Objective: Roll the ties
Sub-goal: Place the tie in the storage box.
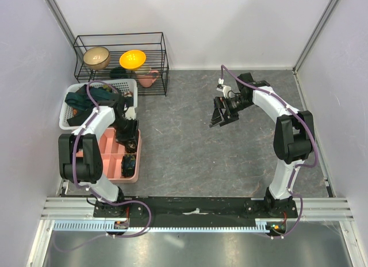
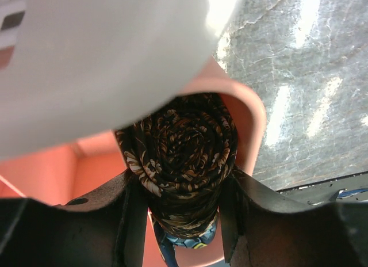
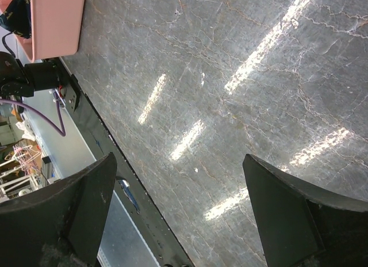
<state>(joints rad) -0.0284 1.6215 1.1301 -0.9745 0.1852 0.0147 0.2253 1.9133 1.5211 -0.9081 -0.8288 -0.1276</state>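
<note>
Grey marbled table top (image 1: 190,134): carries all items.

Black wire rack (image 1: 164,60), far left corner: holds a tan bowl (image 1: 96,58), a yellow bowl (image 1: 133,59) and a pink cup (image 1: 148,78).

White mesh basket (image 1: 68,106), just in front of the rack: dark teal ties (image 1: 86,100) heaped inside.

Pink compartment tray (image 1: 109,143): just beside the basket's near side.

Right gripper (image 3: 178,209): well apart from the tray, above bare table, jaws spread wide, nothing between them.

Left gripper (image 2: 183,192): over the tray's far end beside the basket. Its fingers press against both sides of a brown-and-tan speckled tie (image 2: 184,146), which is wound into a tight coil with its spiral face toward the wrist camera. Whether the coil rests on the tray floor cannot be told.

Dark rolled tie with blue pattern (image 1: 129,162): sits in a near compartment.
</note>
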